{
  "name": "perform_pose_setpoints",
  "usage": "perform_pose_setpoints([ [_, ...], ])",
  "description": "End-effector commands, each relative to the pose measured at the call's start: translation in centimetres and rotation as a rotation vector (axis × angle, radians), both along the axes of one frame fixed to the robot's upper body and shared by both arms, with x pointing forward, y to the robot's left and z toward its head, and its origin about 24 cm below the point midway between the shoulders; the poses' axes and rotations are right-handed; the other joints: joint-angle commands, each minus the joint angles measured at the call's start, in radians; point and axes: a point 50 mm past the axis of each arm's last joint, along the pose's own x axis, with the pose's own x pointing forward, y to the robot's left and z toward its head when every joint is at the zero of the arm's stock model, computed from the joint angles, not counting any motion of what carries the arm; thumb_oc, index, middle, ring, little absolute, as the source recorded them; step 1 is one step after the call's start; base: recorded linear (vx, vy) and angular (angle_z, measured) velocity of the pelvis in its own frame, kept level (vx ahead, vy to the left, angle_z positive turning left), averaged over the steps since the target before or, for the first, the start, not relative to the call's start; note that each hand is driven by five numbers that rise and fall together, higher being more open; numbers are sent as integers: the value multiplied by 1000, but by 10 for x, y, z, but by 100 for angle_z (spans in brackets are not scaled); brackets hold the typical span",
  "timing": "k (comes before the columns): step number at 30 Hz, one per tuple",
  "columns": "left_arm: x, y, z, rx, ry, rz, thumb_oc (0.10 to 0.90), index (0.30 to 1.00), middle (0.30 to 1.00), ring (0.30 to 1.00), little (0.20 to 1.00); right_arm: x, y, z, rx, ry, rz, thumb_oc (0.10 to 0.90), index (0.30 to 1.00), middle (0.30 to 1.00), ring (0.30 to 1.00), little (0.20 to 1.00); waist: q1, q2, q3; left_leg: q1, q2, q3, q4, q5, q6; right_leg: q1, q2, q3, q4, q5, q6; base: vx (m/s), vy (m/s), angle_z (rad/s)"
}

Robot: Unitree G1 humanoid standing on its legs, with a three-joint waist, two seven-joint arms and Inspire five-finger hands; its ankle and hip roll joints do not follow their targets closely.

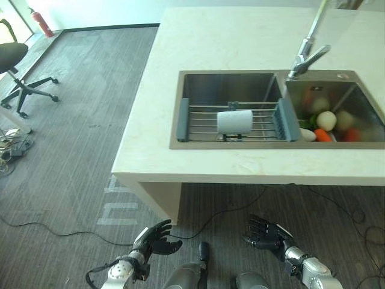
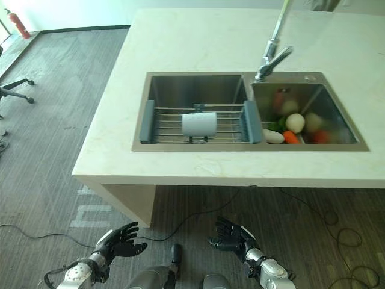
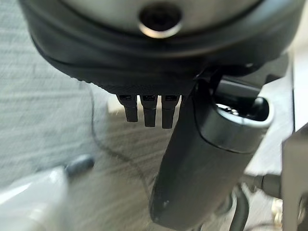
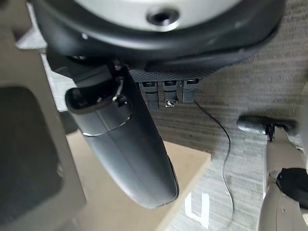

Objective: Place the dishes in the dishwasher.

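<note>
A white cup (image 1: 234,121) lies on its side on a wire drying rack (image 1: 204,123) that spans the left basin of a steel sink (image 1: 222,84). The right basin (image 1: 355,99) holds vegetables, among them a carrot (image 1: 322,135) and pale round pieces. My left hand (image 1: 153,239) hangs low over the carpet in front of the counter, fingers relaxed and holding nothing. My right hand (image 1: 267,233) hangs at the same height to the right, also open and empty. Both hands are well below and in front of the sink.
A cream counter (image 1: 240,42) carries the sink and a tall faucet (image 1: 307,54). Its front edge overhangs the grey carpet (image 1: 78,120). An office chair (image 1: 18,72) stands at the far left, with a red fire extinguisher (image 1: 41,23) by the wall.
</note>
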Motion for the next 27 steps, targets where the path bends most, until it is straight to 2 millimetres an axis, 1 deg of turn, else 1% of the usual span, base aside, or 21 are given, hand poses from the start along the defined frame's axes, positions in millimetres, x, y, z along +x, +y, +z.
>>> perform_pose_setpoints([
  [1, -9, 5, 3, 20, -26, -25, 800, 900, 900, 900, 900, 27, -6, 25, 2, -156, 1, 800, 900, 900, 900, 900, 13, 18, -30, -83, 107, -22, 219, -267, -101, 23, -5, -28, -197, 163, 27, 36, 94, 23],
  [4, -6, 4, 4, 32, -26, -34, 800, 900, 900, 900, 900, 28, -2, 23, 5, -159, -8, 800, 900, 900, 900, 900, 10, 15, -32, -65, 94, -30, 219, -289, -86, 8, -10, -33, -197, 176, 31, 1, 65, 13],
  [8, -3, 4, 5, 41, -25, -42, 800, 900, 900, 900, 900, 28, -3, 22, -1, -151, -23, 800, 900, 900, 900, 900, 3, 8, -35, -49, 89, -19, 219, -311, -70, -3, -17, -37, -197, 188, 38, -10, 53, -1],
  [11, -2, 3, 4, 50, -19, -46, 800, 900, 900, 900, 900, 29, -2, 20, -8, -142, -32, 800, 900, 900, 900, 900, 6, 4, -34, -43, 86, -12, 219, -321, -58, -5, -24, -42, -197, 193, 41, -29, 55, -7],
  [12, -2, 3, 3, 56, -14, -48, 800, 900, 900, 900, 900, 30, -1, 19, -9, -141, -34, 800, 900, 900, 900, 900, 11, 3, -35, -42, 87, -7, 219, -325, -56, 0, -28, -50, -197, 192, 42, -29, 53, -4],
  [14, -5, 4, 1, 70, 3, -48, 800, 900, 900, 900, 900, 33, 3, 19, -4, -141, -27, 800, 900, 900, 900, 900, 28, 4, -34, -38, 101, 20, 219, -326, -47, 37, -37, -101, -197, 197, 46, 4, 38, -5],
  [15, -5, 5, 0, 79, 9, -46, 800, 900, 900, 900, 900, 34, 4, 19, -2, -141, -19, 800, 900, 900, 900, 900, 30, 6, -28, -31, 105, 24, 219, -329, -39, 50, -39, -117, -197, 231, 53, 40, 28, -52],
  [16, -5, 6, -2, 98, 26, -37, 800, 900, 900, 900, 900, 35, 7, 18, -7, -134, -3, 800, 900, 900, 900, 900, 22, 21, 0, -10, 113, 4, 219, -338, -18, 21, -46, -130, -113, 309, 66, 43, -20, -55],
  [17, -6, 7, -3, 100, 37, -31, 800, 900, 900, 900, 900, 34, 7, 17, -11, -127, -2, 800, 900, 900, 900, 900, 20, 21, 9, -2, 111, -2, 219, -340, -15, -1, -61, -128, -104, 316, 68, 50, -86, -52],
  [19, -8, 9, -5, 100, 52, -24, 800, 900, 900, 900, 900, 33, 6, 14, -22, -116, 4, 800, 900, 900, 900, 900, 17, 18, 17, 13, 117, -3, 219, -343, -27, -1, -88, -133, -197, 320, 71, 80, -252, -7],
  [20, -10, 11, -8, 103, 71, -8, 800, 900, 900, 900, 900, 33, 4, 12, -42, -98, 8, 800, 900, 900, 900, 900, 13, -11, 28, 40, 109, 8, 219, -364, -41, -79, -158, -106, -197, 321, 94, 104, -323, -5],
  [21, -11, 12, -8, 105, 76, -4, 800, 900, 900, 900, 900, 33, 3, 11, -43, -95, 8, 800, 900, 900, 900, 900, 14, -15, 29, 44, 110, 10, 219, -369, -43, -92, -169, -99, -197, 328, 99, 129, -360, -15],
  [23, -15, 13, -12, 113, 100, 18, 800, 900, 900, 900, 900, 34, 3, 11, -18, -104, 13, 800, 900, 900, 900, 900, 11, -29, 32, 64, 116, 7, 219, -395, -54, -150, -210, -60, -197, 364, 123, 140, -282, -18],
  [25, -21, 14, -17, 120, 124, 39, 800, 900, 900, 900, 900, 33, 3, 10, 1, -103, 16, 800, 900, 900, 900, 900, 5, -34, 28, 77, 136, 5, 219, -412, -65, -176, -224, -44, -197, 379, 139, 204, -343, -8],
  [27, -25, 14, -20, 129, 147, 52, 800, 900, 900, 900, 900, 30, 1, 7, 4, -83, 18, 800, 900, 900, 900, 900, 6, -34, 20, 75, 164, 9, 219, -408, -83, -157, -216, -61, -197, 348, 137, 245, -393, 14],
])
